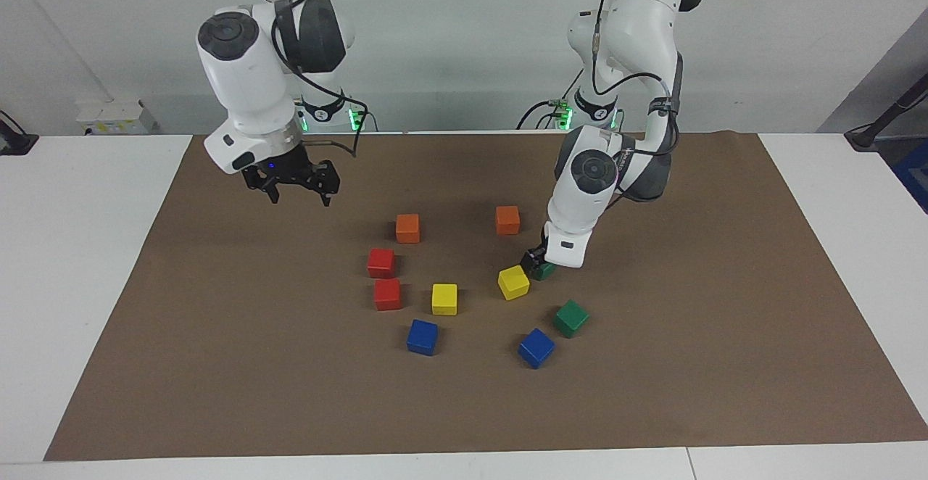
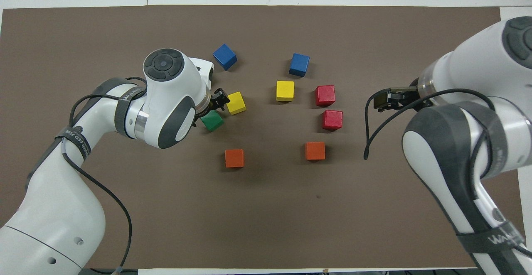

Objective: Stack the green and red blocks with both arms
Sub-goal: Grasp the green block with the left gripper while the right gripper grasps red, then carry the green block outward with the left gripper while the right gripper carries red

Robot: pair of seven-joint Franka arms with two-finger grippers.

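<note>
ten blocks (image 1: 444, 299) sit mid-mat (image 1: 217, 364) in two groups. one group lies toward the left arm's end, the other toward the right arm's.

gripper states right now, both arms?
Left gripper: open, down around a green block, not lifted.
Right gripper: open, empty, in the air over the mat.

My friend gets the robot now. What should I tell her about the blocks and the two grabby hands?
Left gripper: open, down at a green block beside a yellow block; not lifted yet.
Right gripper: open, empty, up over the mat, toward the two red blocks.
Second green block sits on the mat, farther from the robots.
Done: nothing stacked.
Left: stack green pair and red pair.
</note>
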